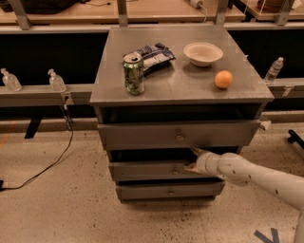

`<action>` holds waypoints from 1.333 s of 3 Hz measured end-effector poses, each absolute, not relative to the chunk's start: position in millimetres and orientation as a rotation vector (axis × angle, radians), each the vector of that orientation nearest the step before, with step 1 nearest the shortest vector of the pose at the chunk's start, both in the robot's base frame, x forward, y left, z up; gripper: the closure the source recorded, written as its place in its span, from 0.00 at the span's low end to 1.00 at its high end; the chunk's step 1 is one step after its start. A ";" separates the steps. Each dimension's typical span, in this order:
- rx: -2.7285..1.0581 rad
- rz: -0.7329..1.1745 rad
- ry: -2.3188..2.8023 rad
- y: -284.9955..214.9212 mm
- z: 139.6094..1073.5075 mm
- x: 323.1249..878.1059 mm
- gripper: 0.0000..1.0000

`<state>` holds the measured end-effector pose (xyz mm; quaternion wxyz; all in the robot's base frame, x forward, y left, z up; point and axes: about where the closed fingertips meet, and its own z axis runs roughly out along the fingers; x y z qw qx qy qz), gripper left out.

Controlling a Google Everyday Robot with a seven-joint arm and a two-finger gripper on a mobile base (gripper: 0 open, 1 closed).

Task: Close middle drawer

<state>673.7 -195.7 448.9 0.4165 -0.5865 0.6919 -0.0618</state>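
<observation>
Grey metal, the middle drawer (142, 171) below the cabinet (180, 92) top's front edge looks slightly pulled out, and right of its front's centre the gripper (192, 160), fingers spread (contact unclear), should press squarely and level toward the back, so the tray slides in without skewing.

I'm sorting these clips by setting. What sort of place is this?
Probably a robotics lab or workshop rather than a home. A grey metal drawer cabinet stands on a speckled hard floor, long workbenches run behind it, and the robot's gripper is at the middle drawer front.
</observation>
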 end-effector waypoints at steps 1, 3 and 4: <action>-1.434 -0.142 1.689 -207.3 460.9 653.3 0.29; -1.134 0.005 1.557 -313.1 454.8 604.3 0.00; -1.153 0.064 1.524 -308.6 459.8 596.4 0.00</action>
